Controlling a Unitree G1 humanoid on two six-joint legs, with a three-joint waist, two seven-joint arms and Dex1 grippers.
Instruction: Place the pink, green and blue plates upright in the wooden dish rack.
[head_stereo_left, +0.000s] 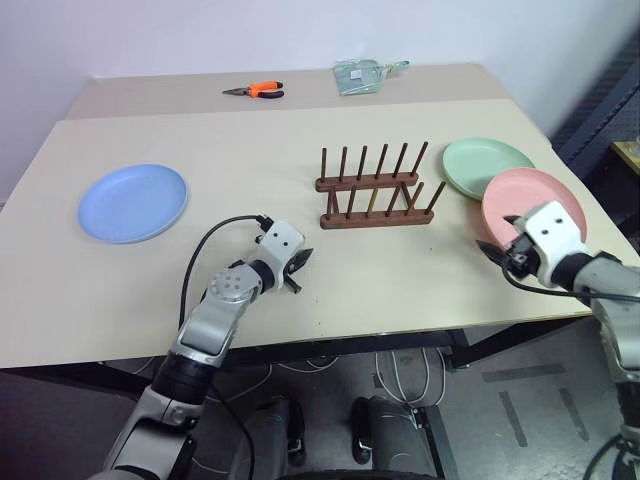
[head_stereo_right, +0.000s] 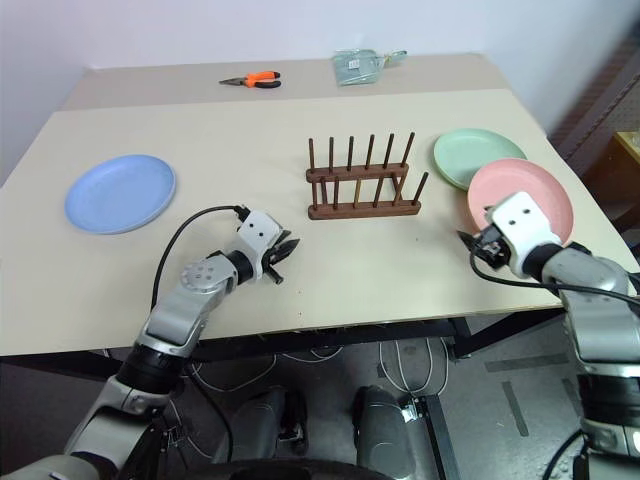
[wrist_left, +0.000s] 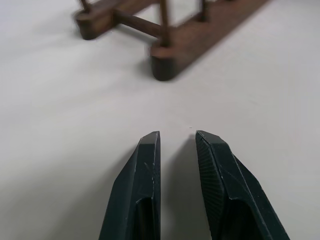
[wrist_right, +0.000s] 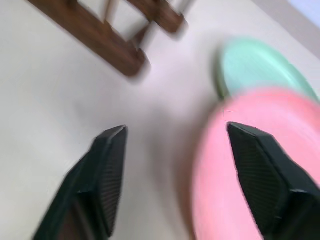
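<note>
The wooden dish rack (head_stereo_left: 375, 190) stands empty at the middle of the table. Far left, the blue plate (head_stereo_left: 133, 203) lies flat. The green plate (head_stereo_left: 487, 165) lies flat to the right of the rack. The pink plate (head_stereo_left: 522, 190) lies just in front of it, their rims meeting. My right gripper (wrist_right: 175, 129) is open wide at the pink plate's (wrist_right: 235, 170) near-left rim, one finger over the plate and one over bare table. My left gripper (wrist_left: 177, 135) hovers low in front of the rack's (wrist_left: 170, 60) left end, open by a narrow gap, holding nothing.
Orange-handled pliers (head_stereo_left: 255, 90) and a clear plastic bag (head_stereo_left: 365, 75) lie on the beige strip at the back of the table. The table's front edge (head_stereo_left: 330, 345) runs just below both grippers. A black cable (head_stereo_left: 215, 235) loops from my left wrist.
</note>
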